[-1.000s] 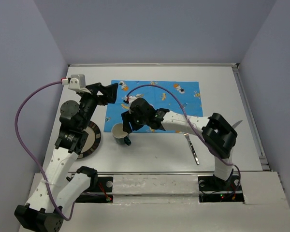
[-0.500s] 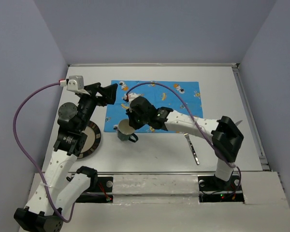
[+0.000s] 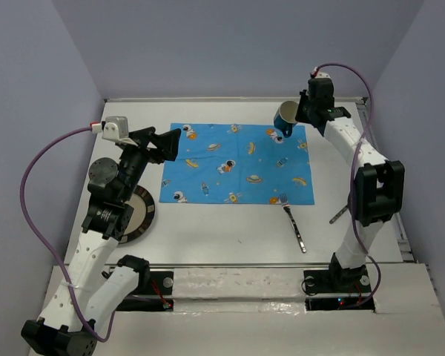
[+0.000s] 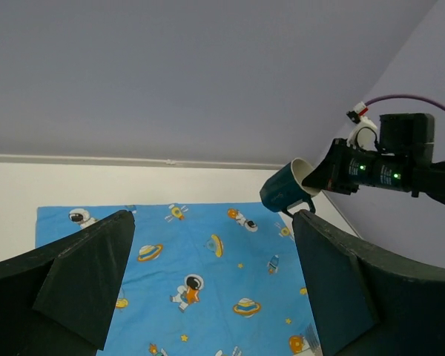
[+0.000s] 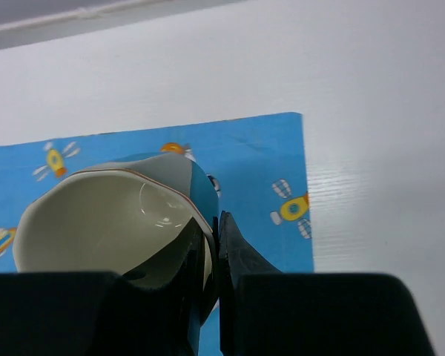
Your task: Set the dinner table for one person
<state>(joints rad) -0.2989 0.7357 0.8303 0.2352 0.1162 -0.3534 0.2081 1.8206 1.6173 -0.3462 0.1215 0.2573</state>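
Note:
My right gripper (image 3: 297, 117) is shut on the rim of a blue mug (image 3: 285, 119) with a cream inside. It holds the mug tilted above the far right corner of the blue space-print mat (image 3: 237, 163). In the right wrist view one finger is inside the mug (image 5: 111, 222) and one outside, with the gripper (image 5: 216, 248) shut on its wall. My left gripper (image 3: 175, 142) is open and empty above the mat's far left corner; in its wrist view the gripper (image 4: 208, 289) frames the mat (image 4: 200, 274) and the mug (image 4: 282, 189). The white dinner table (image 3: 341, 159) lies under everything.
A fork (image 3: 293, 221) lies on the table just off the mat's near right corner. Another piece of cutlery (image 3: 340, 215) shows partly behind my right arm. A dark-rimmed plate (image 3: 142, 215) sits at the left, partly under my left arm. Walls close the table in.
My right arm has swung the mug from beside the mat's near left edge up and across to its far right corner. My left arm has hardly moved.

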